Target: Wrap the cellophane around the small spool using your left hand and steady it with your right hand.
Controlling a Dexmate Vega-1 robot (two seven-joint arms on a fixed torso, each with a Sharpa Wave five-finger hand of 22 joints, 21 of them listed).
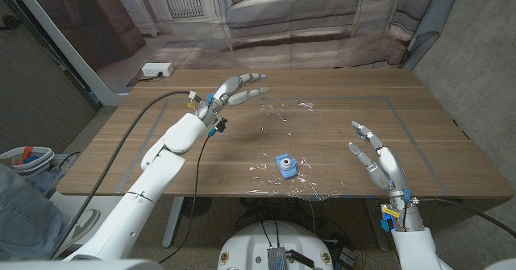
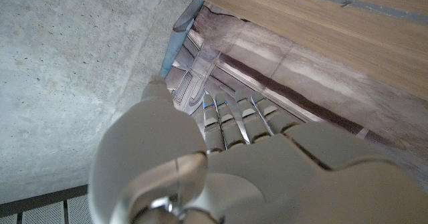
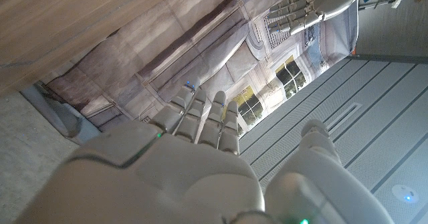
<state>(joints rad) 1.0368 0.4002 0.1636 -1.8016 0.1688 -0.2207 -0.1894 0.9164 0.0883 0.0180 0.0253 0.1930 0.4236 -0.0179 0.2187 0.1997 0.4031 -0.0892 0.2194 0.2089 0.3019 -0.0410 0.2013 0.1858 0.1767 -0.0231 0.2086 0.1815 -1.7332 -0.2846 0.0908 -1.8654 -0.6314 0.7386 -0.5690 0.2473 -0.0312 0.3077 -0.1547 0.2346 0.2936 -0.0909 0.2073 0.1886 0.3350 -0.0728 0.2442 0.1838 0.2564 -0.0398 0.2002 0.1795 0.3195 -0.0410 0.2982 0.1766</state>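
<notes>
The small blue spool [image 1: 285, 166] stands on the wooden table [image 1: 201, 169] near its front middle. Crinkled clear cellophane [image 1: 279, 110] lies in loose pieces from the table's far middle, past the spool, to the front edge. My left hand [image 1: 238, 91] hovers over the far left-middle of the table, fingers stretched toward the cellophane and holding nothing that I can see. My right hand [image 1: 374, 156] stands to the right of the spool, well apart from it, fingers spread and empty. The wrist views show the palms of my left hand [image 2: 221, 170] and right hand [image 3: 167, 170].
A grey tape outline [image 1: 403, 101] marks a rectangle on the table. A black cable [image 1: 145, 113] runs along my left arm. A white power strip [image 1: 156, 70] lies on the table's far left corner. A printed backdrop [image 1: 290, 12] hangs behind.
</notes>
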